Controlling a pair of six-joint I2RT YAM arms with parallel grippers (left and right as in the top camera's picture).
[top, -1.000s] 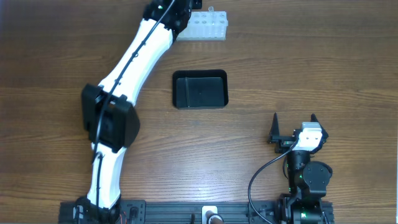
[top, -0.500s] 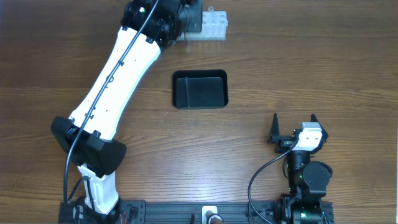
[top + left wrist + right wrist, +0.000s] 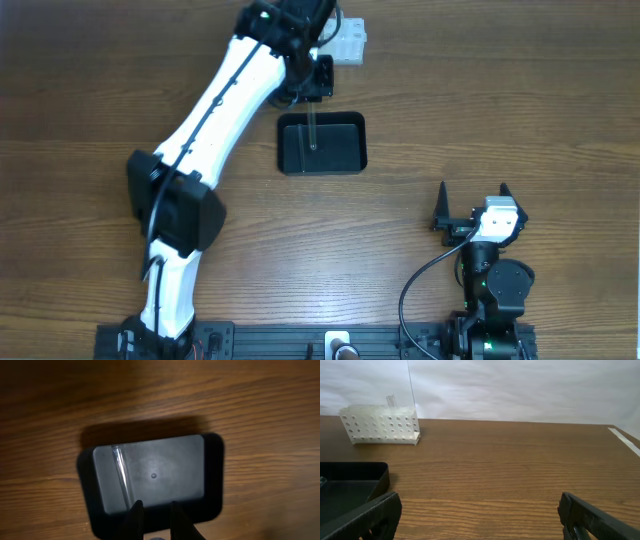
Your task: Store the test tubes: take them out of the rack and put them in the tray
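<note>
Left arm [image 3: 230, 100] swings from rack [image 3: 348, 40], 12 o'clock of tray [image 3: 345, 150], to above it; one test tube [image 3: 313, 135] already lies inside, stored; left gripper [image 3: 155, 505] holds another

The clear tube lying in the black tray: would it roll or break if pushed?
The test tube looks round and smooth, so it would probably roll sideways until the tray wall stops it. It looks thin and glassy, so it is likely fragile and slippery.

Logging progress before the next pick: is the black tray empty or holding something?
Holding something: one clear test tube lies on the floor of the tray, close to one side wall.
</note>
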